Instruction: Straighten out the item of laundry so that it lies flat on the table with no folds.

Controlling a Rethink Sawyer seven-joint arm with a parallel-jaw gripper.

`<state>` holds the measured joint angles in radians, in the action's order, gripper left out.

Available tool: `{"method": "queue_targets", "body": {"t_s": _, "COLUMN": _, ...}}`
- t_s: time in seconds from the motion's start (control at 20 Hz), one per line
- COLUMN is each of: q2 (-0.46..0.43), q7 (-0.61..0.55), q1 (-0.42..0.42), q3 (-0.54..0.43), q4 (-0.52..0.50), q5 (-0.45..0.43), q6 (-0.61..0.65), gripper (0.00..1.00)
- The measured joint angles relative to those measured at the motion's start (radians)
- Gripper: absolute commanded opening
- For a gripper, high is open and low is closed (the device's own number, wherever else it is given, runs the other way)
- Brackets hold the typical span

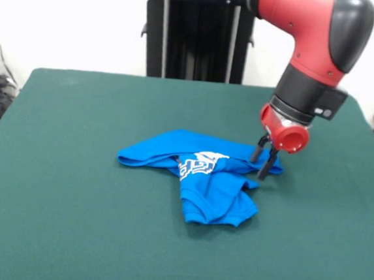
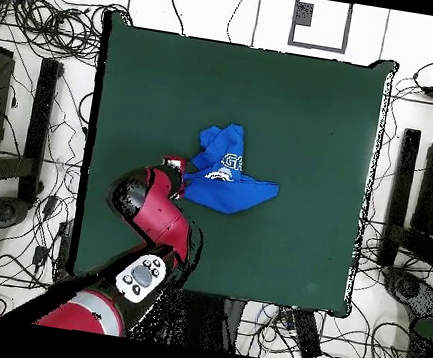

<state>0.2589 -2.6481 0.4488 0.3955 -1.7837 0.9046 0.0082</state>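
Observation:
The item of laundry [image 1: 203,174] is a small bright blue garment with white lettering, lying crumpled and folded over itself near the middle of the dark green table [image 1: 71,189]. One part stretches left, another lies bunched toward the front. My gripper [image 1: 258,169] is down at the garment's right corner, touching the cloth there. In the overhead view the garment [image 2: 229,174] lies just right of the gripper [image 2: 182,177], with the red arm reaching in from the lower left. Whether the gripper holds the cloth does not show.
The black pedestal [image 1: 196,36] stands behind the table's far edge. Cables [image 2: 42,89] and dark equipment lie on the floor around the table on both sides.

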Motion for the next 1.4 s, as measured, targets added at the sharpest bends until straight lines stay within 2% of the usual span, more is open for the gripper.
{"method": "queue_targets", "body": {"t_s": 1.4, "q2": -0.003, "q7": 0.000, "q1": 0.018, "q3": 0.000, "q4": 0.000, "q5": 0.000, "q6": 0.000, "gripper": 1.00}}
